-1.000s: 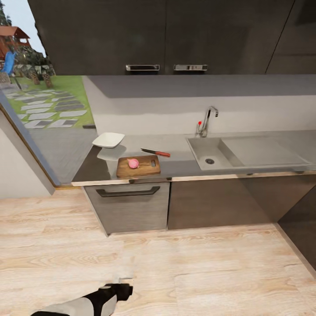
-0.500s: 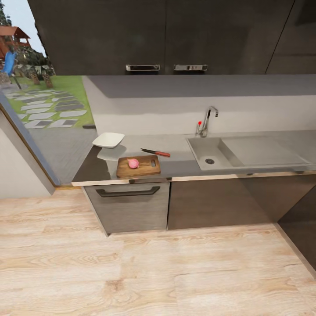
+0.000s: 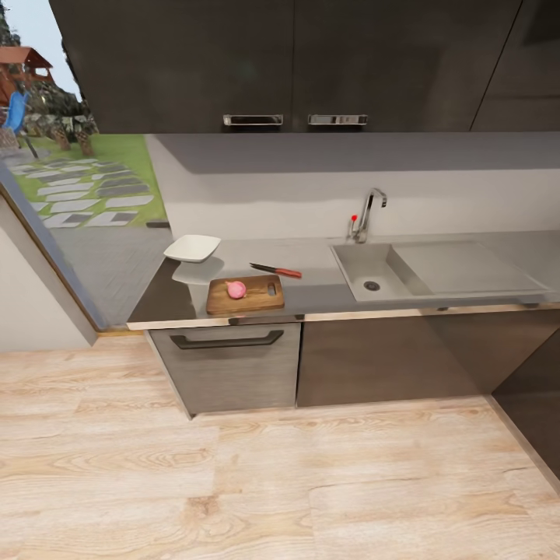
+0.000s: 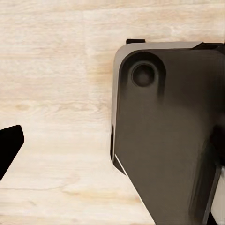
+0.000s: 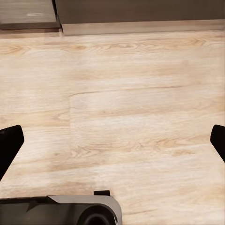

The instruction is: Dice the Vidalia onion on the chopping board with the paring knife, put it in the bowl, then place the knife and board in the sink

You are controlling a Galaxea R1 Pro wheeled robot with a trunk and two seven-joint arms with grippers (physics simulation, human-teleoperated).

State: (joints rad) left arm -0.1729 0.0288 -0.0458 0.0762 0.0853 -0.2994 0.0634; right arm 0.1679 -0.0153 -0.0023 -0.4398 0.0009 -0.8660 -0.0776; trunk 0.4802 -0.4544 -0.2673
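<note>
Even, bright, diffuse light; no hard source seen. Daylit garden scene [image 3: 70, 179] at head view's left is brightest area. Soft shadow band on wall [image 3: 350, 148] under dark upper cabinets [image 3: 288, 62]. Countertop [image 3: 311, 299] glossy: bowl [image 3: 192, 248] mirrored in it, no harsh glare. Render slightly soft, edges a bit blurred overall. Wrist views: floor [image 5: 122, 117] evenly lit, fingertips [image 5: 8, 145] near-black, no detail.

One onion [image 3: 236, 289], one chopping board [image 3: 257, 299], one paring knife [image 3: 276, 270], one bowl [image 3: 192, 248] — one sink [image 3: 389, 272].
</note>
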